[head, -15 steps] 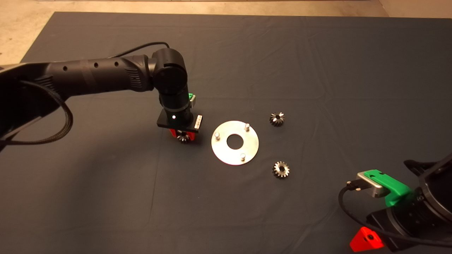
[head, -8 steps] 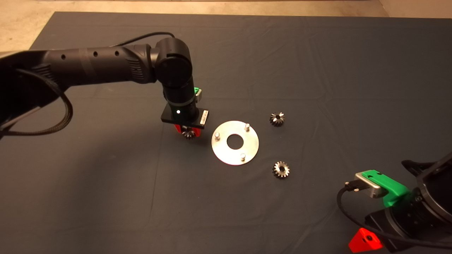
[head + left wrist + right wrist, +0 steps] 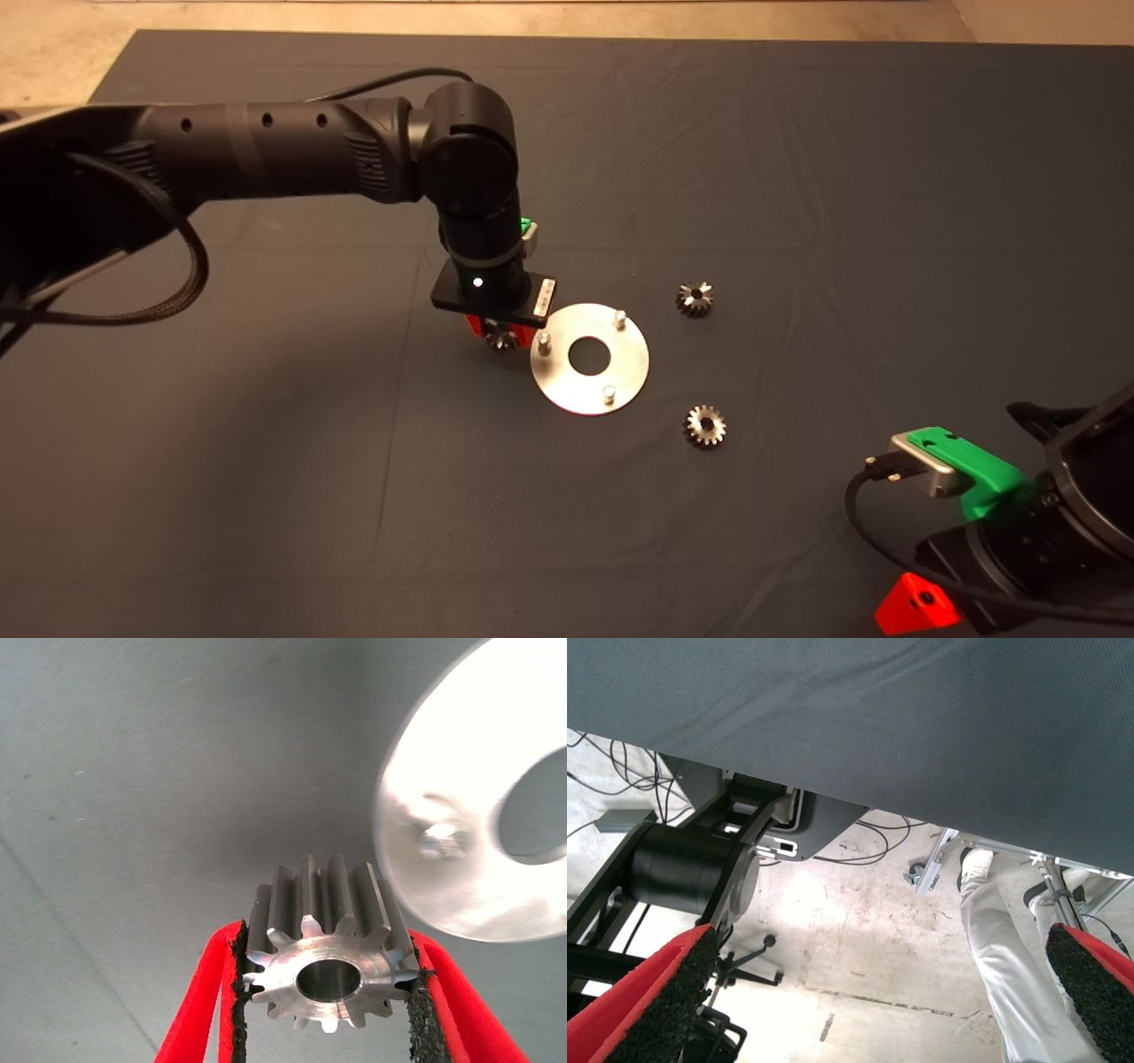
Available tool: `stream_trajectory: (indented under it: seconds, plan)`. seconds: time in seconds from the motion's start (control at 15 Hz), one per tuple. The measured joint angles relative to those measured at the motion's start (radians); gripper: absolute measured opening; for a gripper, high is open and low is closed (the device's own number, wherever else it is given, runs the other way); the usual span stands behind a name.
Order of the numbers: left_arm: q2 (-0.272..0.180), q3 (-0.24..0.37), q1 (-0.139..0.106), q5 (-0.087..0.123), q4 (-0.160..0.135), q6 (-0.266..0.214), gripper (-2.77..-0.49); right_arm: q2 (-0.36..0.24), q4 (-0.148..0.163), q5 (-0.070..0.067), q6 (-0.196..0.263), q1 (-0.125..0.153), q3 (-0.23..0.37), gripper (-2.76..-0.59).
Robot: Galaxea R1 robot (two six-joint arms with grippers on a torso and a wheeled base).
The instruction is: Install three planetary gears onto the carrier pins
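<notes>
The left gripper (image 3: 503, 335) hangs just beside the left rim of the round silver plate (image 3: 589, 358), its red fingers (image 3: 221, 1010) closed on a small steel gear (image 3: 326, 948) gripped by the toothed sides with the bore in full view, close to the nearest of the plate's three pins (image 3: 544, 340). Two more gears lie on the dark mat (image 3: 797, 177) right of the plate, one (image 3: 695, 299) by its far side and one (image 3: 705, 425) by its near side. The right gripper (image 3: 917, 605) waits well off to the plate's lower right, its fingers (image 3: 656, 992) spread wide and holding nothing, with a person's leg (image 3: 1005, 966) showing on the floor beyond the mat.
</notes>
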Motion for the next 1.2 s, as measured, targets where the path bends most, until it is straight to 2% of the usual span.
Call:
stream_trajectory:
  seconds: [0.13, 0.47, 0.8, 1.2]
  plan:
    - [0.024, 0.000, -0.009, 0.003, 0.000, -0.007, -2.38, 0.000, 0.000, 0.000, 0.000, 0.000, 0.000, -0.61]
    - [0.076, -0.001, -0.009, 0.001, -0.003, -0.019, -2.38, 0.000, 0.000, 0.000, 0.000, 0.000, 0.000, -0.61]
    - [0.128, -0.044, -0.009, 0.005, -0.003, -0.018, -2.38, 0.003, 0.000, 0.000, 0.000, 0.000, 0.000, -0.61]
    - [0.141, -0.073, -0.009, 0.004, 0.000, -0.018, -2.38, 0.003, 0.000, 0.000, 0.000, 0.000, 0.000, -0.61]
